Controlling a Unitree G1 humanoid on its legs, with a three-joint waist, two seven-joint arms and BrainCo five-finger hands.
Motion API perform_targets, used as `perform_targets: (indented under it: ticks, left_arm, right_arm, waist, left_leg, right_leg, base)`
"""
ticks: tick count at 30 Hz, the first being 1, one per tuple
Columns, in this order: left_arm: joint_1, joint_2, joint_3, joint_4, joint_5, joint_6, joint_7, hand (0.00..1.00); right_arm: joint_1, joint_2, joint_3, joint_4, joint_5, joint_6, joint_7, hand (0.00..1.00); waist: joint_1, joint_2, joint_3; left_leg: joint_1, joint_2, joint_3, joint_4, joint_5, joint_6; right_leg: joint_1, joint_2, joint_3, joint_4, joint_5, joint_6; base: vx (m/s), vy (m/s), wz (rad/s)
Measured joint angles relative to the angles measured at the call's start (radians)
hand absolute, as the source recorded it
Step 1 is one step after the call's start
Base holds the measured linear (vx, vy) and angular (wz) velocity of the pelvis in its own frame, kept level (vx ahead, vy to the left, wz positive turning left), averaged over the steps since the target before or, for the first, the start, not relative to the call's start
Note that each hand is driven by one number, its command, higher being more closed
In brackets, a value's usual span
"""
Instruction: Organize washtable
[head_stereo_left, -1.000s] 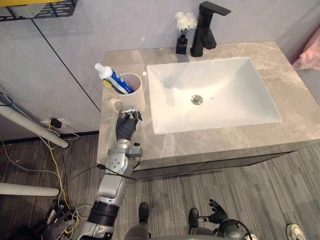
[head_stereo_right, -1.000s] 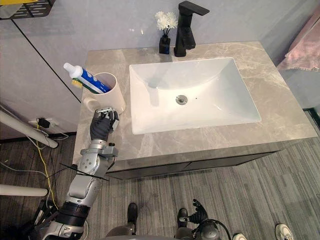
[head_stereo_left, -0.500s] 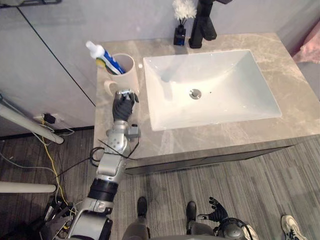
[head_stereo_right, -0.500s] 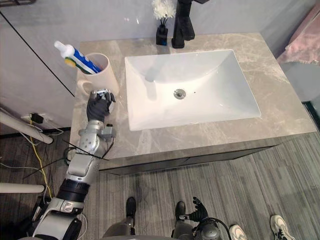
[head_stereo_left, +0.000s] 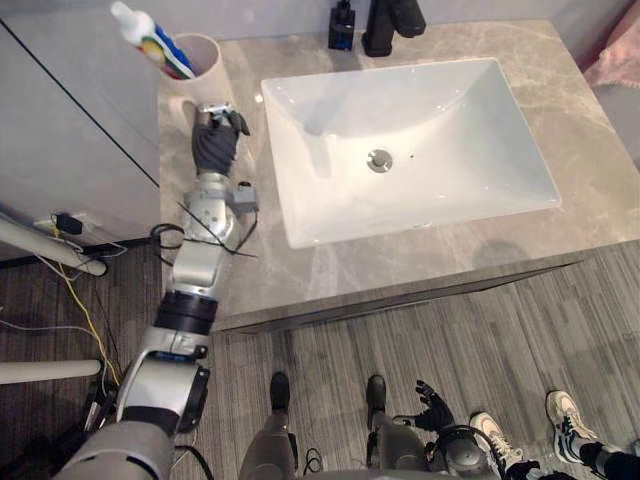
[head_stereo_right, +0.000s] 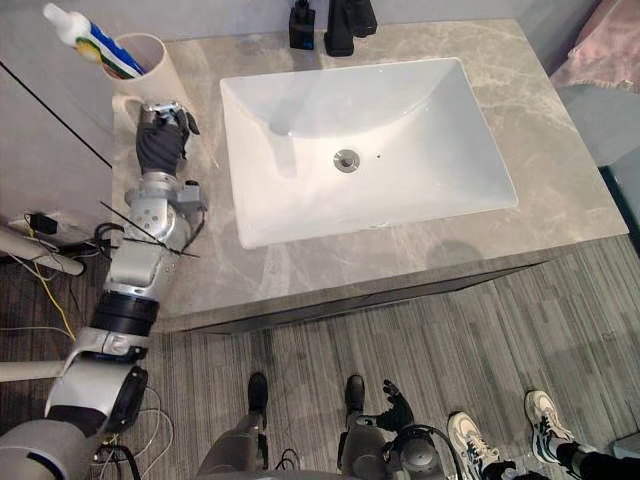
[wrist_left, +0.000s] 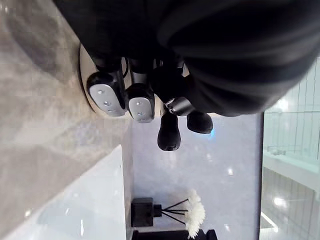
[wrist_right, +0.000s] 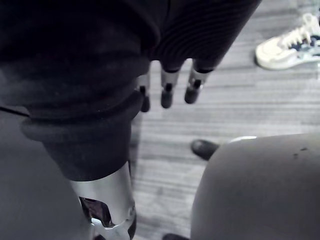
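The left arm stretches forward, left hand (head_stereo_left: 213, 143) with fingers curled inward; the right hand (head_stereo_left: 431, 405) hangs down, fingers relaxed.

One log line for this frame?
left hand: at cup base, grip unclear | right hand: open, hanging low | cup: holds toothpaste, on counter left of sink

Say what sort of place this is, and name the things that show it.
Most likely a bathroom, or a mock-up of one: a white basin sunk in a grey stone-look counter, a black tap behind it, and a cup holding a toothpaste tube at the counter's corner.
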Motion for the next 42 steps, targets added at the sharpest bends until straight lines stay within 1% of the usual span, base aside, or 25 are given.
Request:
perform_targets:
  ticks: [3,6,14,18,19,23,25,27,29,31,32,34,35,36,37,38,40,42]
  left_arm:
    - [-0.080,0.053,0.000,0.071,0.006,0.004,0.003,1.00]
    - [-0.115,0.085,0.005,0.085,0.006,0.004,0.019,1.00]
    - [-0.114,0.086,0.015,0.086,0.009,0.004,0.022,1.00]
    - [-0.096,0.073,0.014,0.074,0.009,0.003,0.023,1.00]
    - [-0.062,0.071,0.013,0.039,0.009,0.003,0.022,1.00]
    - [-0.016,0.045,-0.001,-0.006,0.009,0.003,0.022,1.00]
    - [0.062,0.033,-0.021,-0.110,0.009,0.001,0.020,1.00]
    - [0.164,0.001,-0.048,-0.235,0.009,-0.008,0.006,1.00]
    - [0.232,-0.007,-0.068,-0.278,0.009,-0.026,-0.011,1.00]
    - [0.315,-0.017,-0.085,-0.318,0.007,-0.028,-0.036,1.00]
    - [0.378,-0.036,-0.088,-0.348,0.007,-0.030,-0.052,1.00]
    - [0.470,-0.062,-0.095,-0.398,0.007,-0.031,-0.071,1.00]
    - [0.538,-0.082,-0.092,-0.452,0.007,-0.033,-0.079,1.00]
    - [0.599,-0.106,-0.092,-0.512,0.007,-0.036,-0.090,1.00]
    - [0.628,-0.119,-0.093,-0.540,0.007,-0.040,-0.095,1.00]
    - [0.681,-0.143,-0.094,-0.592,0.008,-0.047,-0.102,1.00]
    - [0.772,-0.177,-0.095,-0.661,0.012,-0.061,-0.116,1.00]
    - [0.831,-0.208,-0.097,-0.696,0.032,-0.068,-0.117,1.00]
  right_arm:
    - [0.000,0.001,0.003,-0.012,0.001,-0.007,-0.001,0.00]
    - [0.000,0.001,0.008,-0.013,0.006,-0.014,-0.001,0.00]
    - [0.000,0.001,0.011,-0.012,0.008,-0.020,-0.004,0.00]
    - [0.000,0.001,0.015,-0.008,0.008,-0.026,-0.015,0.00]
    - [0.000,0.001,0.020,-0.008,0.008,-0.027,-0.018,0.00]
    - [-0.004,0.000,0.020,0.006,0.012,-0.028,-0.019,0.00]
    - [-0.010,0.001,0.019,0.016,0.027,-0.027,-0.019,0.00]
    - [-0.015,0.002,0.018,0.030,0.028,-0.027,-0.019,0.00]
    - [-0.026,0.001,0.017,0.049,0.029,-0.026,-0.018,0.00]
    - [-0.031,0.002,0.000,0.057,0.029,-0.024,-0.018,0.00]
    - [-0.031,0.001,-0.005,0.061,0.029,-0.024,-0.017,0.00]
    - [-0.031,0.001,-0.016,0.083,0.029,-0.023,-0.017,0.00]
    - [-0.031,-0.001,-0.026,0.099,0.029,-0.023,-0.017,0.00]
    - [-0.030,-0.003,-0.035,0.114,0.029,-0.023,-0.017,0.00]
    - [-0.030,-0.003,-0.041,0.121,0.029,-0.023,-0.017,0.00]
    - [-0.030,-0.005,-0.043,0.134,0.029,-0.023,-0.017,0.00]
    - [-0.029,-0.004,-0.044,0.171,0.029,-0.023,-0.017,0.00]
    - [-0.028,-0.005,-0.047,0.195,0.029,-0.022,-0.017,0.00]
  waist:
    - [-0.003,-0.007,0.018]
    - [-0.004,-0.012,0.023]
    - [-0.004,-0.012,0.024]
    - [-0.003,-0.012,0.024]
    - [-0.003,-0.012,0.024]
    - [0.004,-0.012,0.023]
    - [0.003,-0.011,0.024]
    - [0.008,-0.011,0.023]
    - [0.009,-0.008,0.022]
    - [0.012,0.001,0.021]
    - [0.016,0.011,0.017]
    - [0.035,0.028,0.007]
    - [0.044,0.042,-0.002]
    - [0.060,0.057,-0.014]
    - [0.061,0.065,-0.020]
    - [0.065,0.079,-0.033]
    - [0.080,0.093,-0.069]
    - [0.094,0.101,-0.095]
  left_leg:
    - [-0.005,0.000,0.000,0.003,0.000,0.000]
    - [-0.013,0.000,0.001,0.003,0.000,0.000]
    - [-0.013,0.000,-0.007,0.008,0.000,0.000]
    - [-0.012,0.000,-0.010,0.008,0.000,0.000]
    - [-0.010,0.000,-0.010,0.008,0.000,0.000]
    - [-0.002,0.000,-0.014,0.008,0.000,0.000]
    - [0.008,-0.002,-0.015,0.008,0.000,0.000]
    - [0.024,-0.002,-0.018,0.008,0.000,0.000]
    - [0.033,-0.002,-0.020,0.008,0.000,0.000]
    - [0.046,-0.002,-0.026,0.008,0.000,0.000]
    - [0.055,-0.002,-0.033,0.008,0.000,0.000]
    - [0.069,-0.002,-0.038,0.007,0.000,0.000]
    - [0.084,-0.002,-0.042,0.004,-0.001,0.000]
    - [0.096,-0.002,-0.050,0.000,-0.001,0.000]
    - [0.101,-0.003,-0.058,0.000,-0.001,-0.001]
    - [0.113,-0.004,-0.070,-0.001,-0.001,-0.001]
    - [0.132,-0.004,-0.089,-0.004,-0.002,-0.002]
    - [0.140,-0.004,-0.096,-0.004,-0.003,-0.004]
  right_leg:
    - [-0.004,0.000,0.001,0.000,0.002,0.000]
    - [-0.012,0.000,0.003,-0.001,0.003,-0.001]
    - [-0.011,0.000,0.012,-0.001,0.003,-0.001]
    - [-0.008,0.000,0.011,-0.001,0.004,-0.003]
    - [-0.006,0.000,0.011,0.000,0.004,-0.003]
    - [0.005,0.000,0.001,0.000,0.003,-0.003]
    - [0.017,-0.001,-0.001,-0.001,0.003,-0.003]
    - [0.035,-0.001,-0.003,-0.001,0.001,-0.004]
    - [0.045,0.000,-0.010,-0.001,-0.001,-0.007]
    - [0.062,0.000,-0.019,-0.001,-0.003,-0.010]
    - [0.074,0.000,-0.028,-0.001,-0.007,-0.017]
    - [0.092,0.000,-0.034,0.000,-0.011,-0.022]
    - [0.106,-0.001,-0.036,0.002,-0.014,-0.012]
    - [0.116,-0.002,-0.044,0.015,-0.023,-0.005]
    - [0.125,-0.003,-0.052,0.020,-0.029,-0.003]
    - [0.144,-0.005,-0.072,0.027,-0.039,-0.003]
    - [0.167,-0.005,-0.088,0.036,-0.056,0.001]
    - [0.181,-0.005,-0.096,0.037,-0.060,0.001]
  base:
    - [0.00,0.000,0.00]
    - [0.00,0.000,0.00]
    - [0.00,0.000,0.00]
    - [-0.02,-0.002,0.01]
    - [0.00,0.000,0.00]
    - [0.00,-0.002,0.02]
    - [0.00,0.000,0.00]
    - [0.00,-0.006,0.04]
    - [-0.03,-0.008,0.04]
    - [-0.04,-0.005,0.09]
    - [-0.03,0.000,0.15]
    - [-0.02,0.001,0.12]
    - [-0.02,-0.003,0.10]
    - [-0.02,-0.006,0.17]
    - [-0.01,-0.009,0.34]
    - [0.00,-0.008,0.37]
    - [0.00,-0.014,0.30]
    - [0.01,-0.022,0.20]
